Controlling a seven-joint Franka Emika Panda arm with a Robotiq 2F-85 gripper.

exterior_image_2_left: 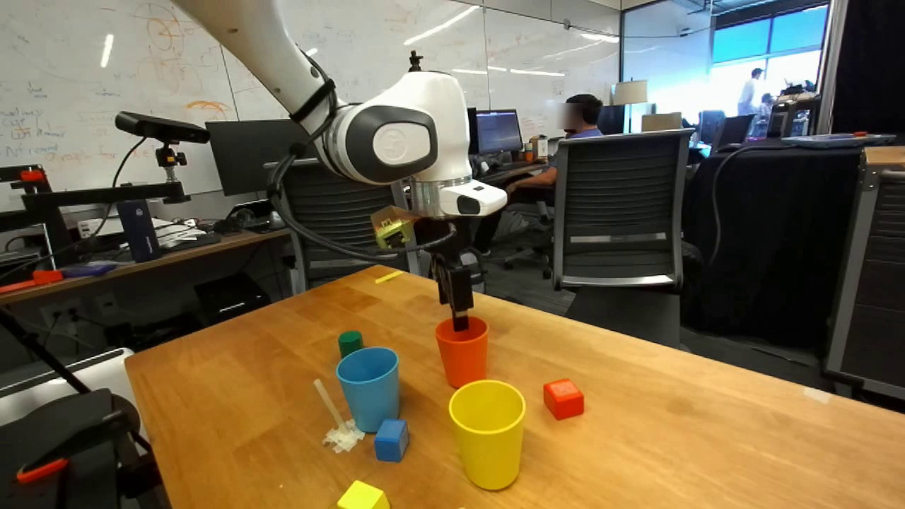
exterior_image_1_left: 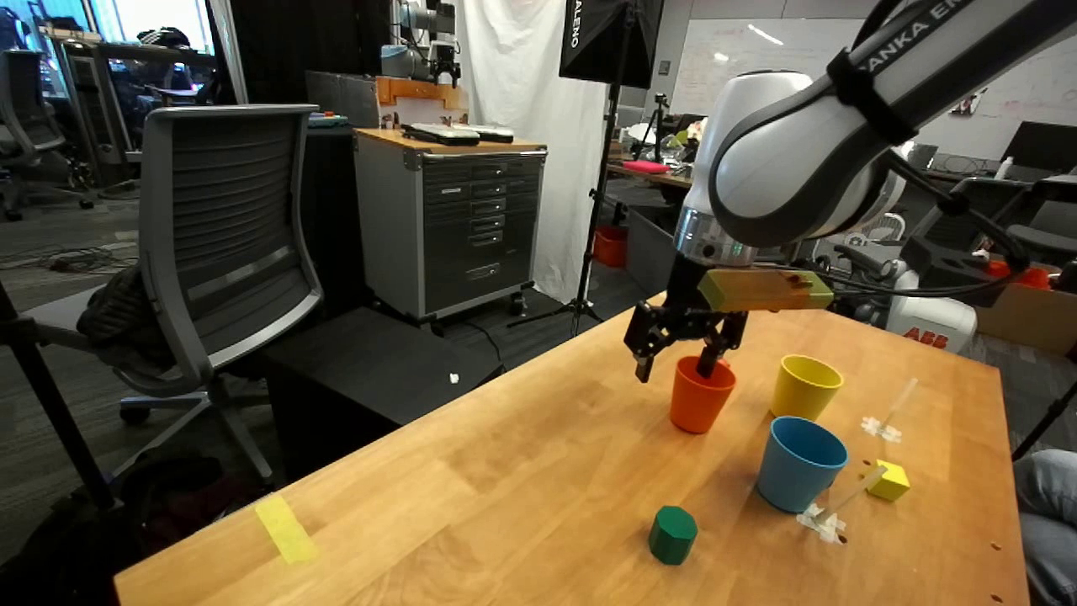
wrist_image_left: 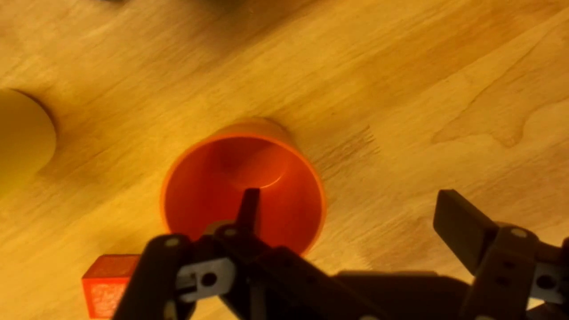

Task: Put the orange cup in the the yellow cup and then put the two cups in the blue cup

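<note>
The orange cup [exterior_image_1_left: 700, 408] stands upright on the wooden table in both exterior views [exterior_image_2_left: 464, 362]. In the wrist view its inside [wrist_image_left: 289, 200] is empty apart from one finger. My gripper [wrist_image_left: 349, 192] is open. One finger reaches down inside the orange cup and the other is outside its rim, with a wide gap between them. The gripper also shows over the cup in an exterior view [exterior_image_1_left: 675, 370]. The yellow cup [exterior_image_1_left: 805, 390] stands upright close by [exterior_image_2_left: 489, 452] and is partly visible in the wrist view [wrist_image_left: 22, 138]. The blue cup [exterior_image_1_left: 797, 471] stands upright [exterior_image_2_left: 370, 399], out of the wrist view.
On the table [exterior_image_1_left: 471, 488] are a green block [exterior_image_1_left: 673, 535], a yellow block [exterior_image_1_left: 890, 481], a red block [exterior_image_2_left: 563, 399] and a blue block [exterior_image_2_left: 392, 440]. The blue block is close to the blue cup. Thin translucent sticks [exterior_image_2_left: 329, 403] are taped upright to the table near the cups.
</note>
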